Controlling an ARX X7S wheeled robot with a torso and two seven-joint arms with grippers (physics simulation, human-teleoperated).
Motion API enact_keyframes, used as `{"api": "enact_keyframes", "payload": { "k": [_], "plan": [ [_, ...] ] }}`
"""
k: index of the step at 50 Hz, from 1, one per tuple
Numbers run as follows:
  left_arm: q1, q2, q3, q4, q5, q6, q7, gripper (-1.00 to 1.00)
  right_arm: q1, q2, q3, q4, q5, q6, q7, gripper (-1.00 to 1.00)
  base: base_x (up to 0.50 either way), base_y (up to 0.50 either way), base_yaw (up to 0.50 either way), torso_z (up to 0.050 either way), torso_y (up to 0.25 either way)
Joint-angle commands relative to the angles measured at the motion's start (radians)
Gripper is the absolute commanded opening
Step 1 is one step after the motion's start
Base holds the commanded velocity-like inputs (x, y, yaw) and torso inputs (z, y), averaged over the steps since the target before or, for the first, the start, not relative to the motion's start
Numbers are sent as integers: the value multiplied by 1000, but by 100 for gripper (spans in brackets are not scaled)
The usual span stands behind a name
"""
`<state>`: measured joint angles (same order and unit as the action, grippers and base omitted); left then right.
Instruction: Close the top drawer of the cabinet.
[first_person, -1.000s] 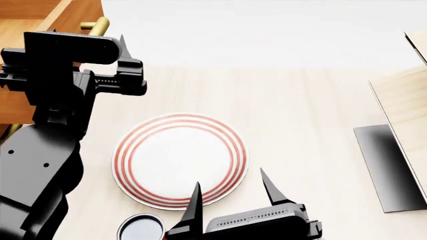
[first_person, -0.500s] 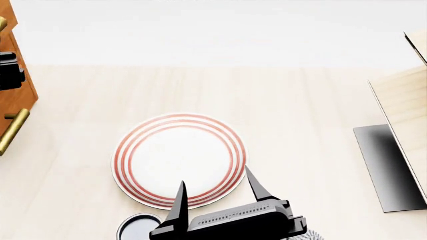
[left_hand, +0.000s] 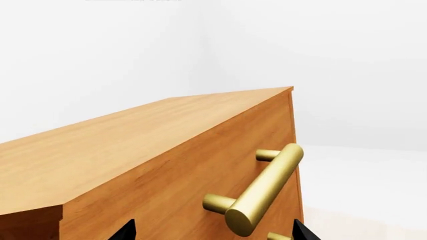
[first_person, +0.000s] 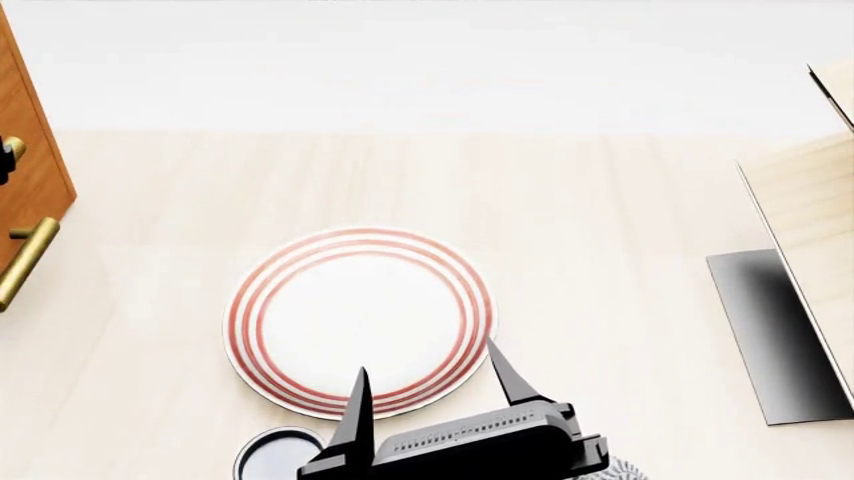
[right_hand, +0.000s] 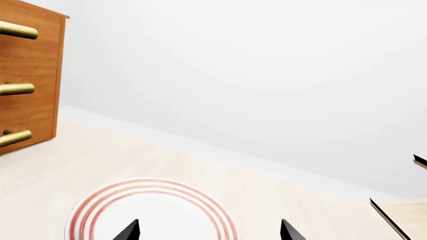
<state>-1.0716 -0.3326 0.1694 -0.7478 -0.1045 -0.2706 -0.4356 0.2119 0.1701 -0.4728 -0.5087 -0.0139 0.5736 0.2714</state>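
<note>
The orange-brown cabinet (first_person: 34, 170) stands at the left edge of the head view and shows in the right wrist view (right_hand: 30, 75) with three brass handles. In the left wrist view the top drawer front (left_hand: 200, 185) looks flush under the cabinet top (left_hand: 133, 135), with its brass bar handle (left_hand: 267, 185) close ahead. My left gripper (left_hand: 212, 235) is open, its tips on either side of that handle's near end, touching nothing. My right gripper (first_person: 427, 362) is open and empty over the near rim of the plate (first_person: 358, 318).
A white plate with red rings (right_hand: 153, 210) lies mid-table. A small dark-rimmed round object (first_person: 280, 455) sits by the front edge. A pale wood structure (first_person: 814, 200) with a dark base (first_person: 774, 330) stands at the right.
The left arm has left the head view to the left. The wooden drawer box that stuck out at upper left is no longer seen. The right gripper dropped slightly.
</note>
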Motion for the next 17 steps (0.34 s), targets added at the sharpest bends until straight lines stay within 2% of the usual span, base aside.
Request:
{"api": "enact_keyframes", "payload": {
  "k": [1,17],
  "plan": [
    [-1,-14,-7,-44,-10,14,-10,100,0,4,-2,14,8,-11,6,100,0,0,0,0,0],
    [-2,-14,-5,-43,-15,23,-2,100,8,5,-13,18,10,-4,20,100,0,0,0,0,0]
  ]
}}
